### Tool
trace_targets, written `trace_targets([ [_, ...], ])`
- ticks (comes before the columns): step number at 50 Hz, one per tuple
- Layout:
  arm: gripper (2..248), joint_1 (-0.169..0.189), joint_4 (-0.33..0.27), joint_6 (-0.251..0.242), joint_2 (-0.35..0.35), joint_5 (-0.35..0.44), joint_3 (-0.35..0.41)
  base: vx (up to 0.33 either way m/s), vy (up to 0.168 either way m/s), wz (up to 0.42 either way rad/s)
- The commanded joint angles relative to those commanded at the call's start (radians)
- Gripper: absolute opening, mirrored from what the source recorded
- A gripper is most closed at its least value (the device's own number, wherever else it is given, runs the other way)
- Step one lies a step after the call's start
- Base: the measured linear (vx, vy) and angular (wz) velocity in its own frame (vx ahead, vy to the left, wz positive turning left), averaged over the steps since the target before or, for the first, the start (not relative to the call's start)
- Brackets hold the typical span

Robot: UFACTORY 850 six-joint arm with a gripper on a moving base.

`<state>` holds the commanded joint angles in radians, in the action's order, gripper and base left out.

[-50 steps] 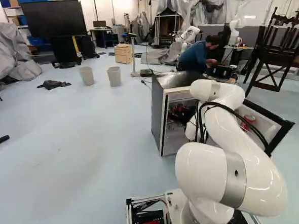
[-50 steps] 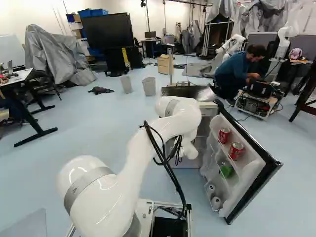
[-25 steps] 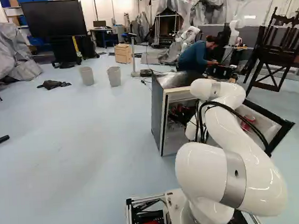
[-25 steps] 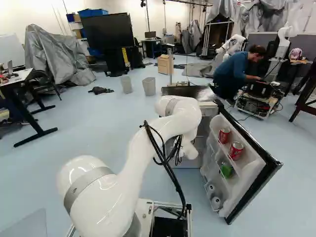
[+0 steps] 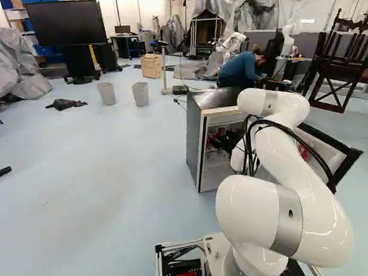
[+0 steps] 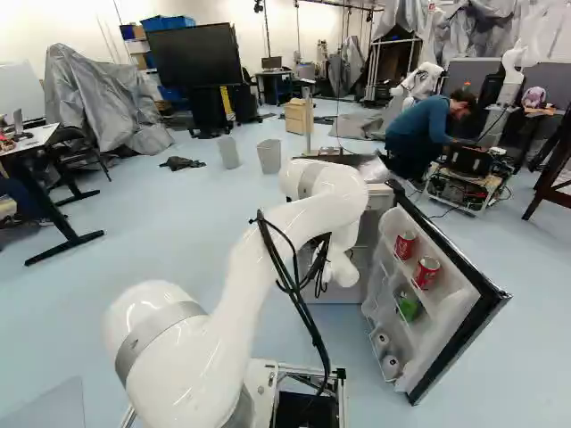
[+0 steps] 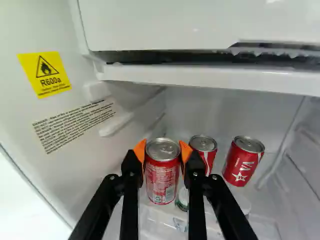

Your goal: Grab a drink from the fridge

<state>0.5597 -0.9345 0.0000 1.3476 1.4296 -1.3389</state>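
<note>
Inside the open fridge point(image 5: 194, 134), my gripper point(image 5: 230, 139) shows dark behind its side wall's front edge in the left base view. In the wrist view the gripper point(image 7: 162, 150) is shut on a red can point(image 7: 162, 175), an orange pad touching each side near its top. The can stands upright between the fingers. Beyond the right-hand finger are two more red cans, one partly hidden by it point(image 7: 205, 146) and one tilted point(image 7: 243, 161). A clear bottle or jar lies partly hidden low beside the held can.
The fridge door point(image 6: 459, 294) stands open to the arm's right, holding two red cans point(image 6: 426, 272) and a green item point(image 6: 409, 307). A white compartment point(image 7: 200, 25) overhangs the cans. A person crouches beyond the fridge; another robot point(image 5: 295, 18) stands farther back.
The arm's elbow and forearm have risen slightly and shifted a little to the right in both base views. The base and the fridge have stayed put.
</note>
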Motion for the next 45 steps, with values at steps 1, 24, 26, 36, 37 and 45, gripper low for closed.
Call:
trace_targets([
  [1, 92, 0.001, 0.000, 0.000, -0.003, 0.000, 0.007, 0.000, 0.000, 0.000],
  [24, 92, 0.040, 0.000, 0.000, -0.109, 0.000, 0.191, 0.000, 0.000, 0.000],
  [26, 92, 0.043, 0.000, 0.000, -0.121, 0.000, 0.208, 0.000, 0.000, 0.000],
  [36, 92, 0.062, 0.000, 0.000, -0.182, 0.000, 0.295, 0.000, 0.000, 0.000],
  [37, 92, 0.063, 0.000, 0.000, -0.189, 0.000, 0.304, 0.000, 0.000, 0.000],
  [45, 92, 0.079, 0.016, 0.000, -0.237, 0.000, 0.371, 0.000, 0.000, 0.000],
])
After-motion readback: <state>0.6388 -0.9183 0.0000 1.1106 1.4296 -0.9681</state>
